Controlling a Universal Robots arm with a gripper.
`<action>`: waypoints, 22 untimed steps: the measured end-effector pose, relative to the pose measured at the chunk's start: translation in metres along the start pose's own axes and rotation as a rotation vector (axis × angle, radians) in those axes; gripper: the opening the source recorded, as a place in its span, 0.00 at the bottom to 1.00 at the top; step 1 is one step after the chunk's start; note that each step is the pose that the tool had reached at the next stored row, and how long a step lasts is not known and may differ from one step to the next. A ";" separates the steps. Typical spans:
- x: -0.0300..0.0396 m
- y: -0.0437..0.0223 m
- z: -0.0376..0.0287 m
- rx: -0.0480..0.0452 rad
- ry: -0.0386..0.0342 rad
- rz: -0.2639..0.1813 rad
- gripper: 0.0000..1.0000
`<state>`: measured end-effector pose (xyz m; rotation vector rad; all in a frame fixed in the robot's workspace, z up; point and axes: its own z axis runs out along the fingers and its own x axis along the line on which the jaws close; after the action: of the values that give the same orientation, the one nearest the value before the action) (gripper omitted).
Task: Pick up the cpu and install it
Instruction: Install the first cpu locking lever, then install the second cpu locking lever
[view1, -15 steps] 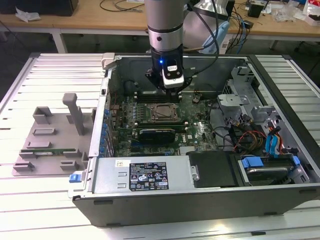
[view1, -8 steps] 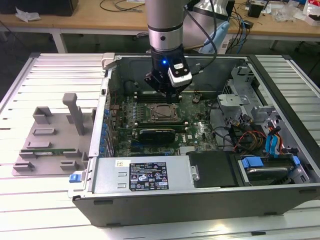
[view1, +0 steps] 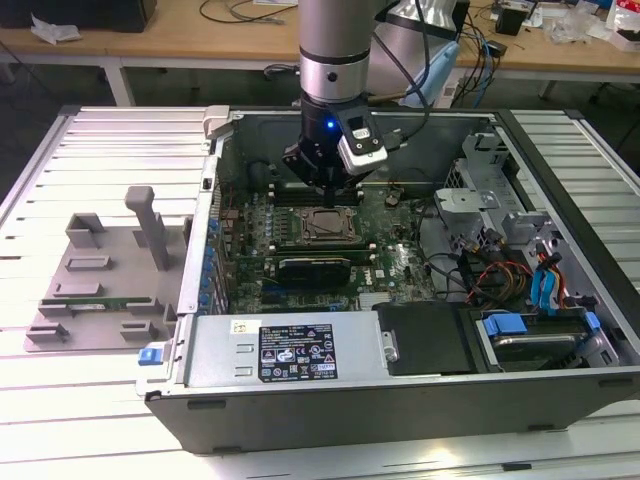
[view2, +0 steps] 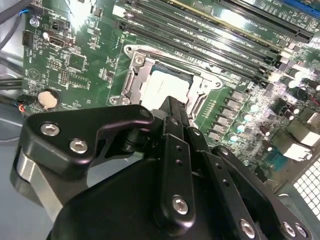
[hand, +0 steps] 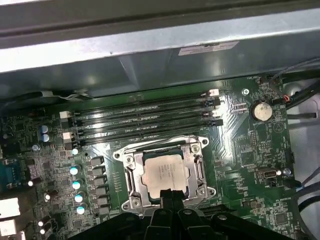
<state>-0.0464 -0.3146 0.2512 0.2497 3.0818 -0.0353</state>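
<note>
Already the cpu sat in its socket, gripper poised over it.
Seen from the exterior view, the gripper (view1: 327, 185) hung inside the open computer case (view1: 300, 350), just above the motherboard socket (view1: 325, 226). In the second wrist view, its fingers (view2: 172, 117) looked pressed together, holding nothing. In the first wrist view, the cpu (hand: 163, 172) lay flat within the metal socket frame (hand: 131, 176), beside the memory slots (hand: 145, 120).

Vertical arm, end effector (hand: 169, 196) fingers together
</note>
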 end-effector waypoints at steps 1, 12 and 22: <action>-0.0004 0.0001 0.0001 -0.0002 0.0001 0.000 0.11; -0.0063 0.0011 0.0011 0.0202 0.0057 -0.100 0.11; -0.0064 0.0011 0.0012 0.0157 0.0049 -0.139 0.11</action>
<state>-0.0399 -0.3146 0.2503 0.0363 3.0991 -0.0643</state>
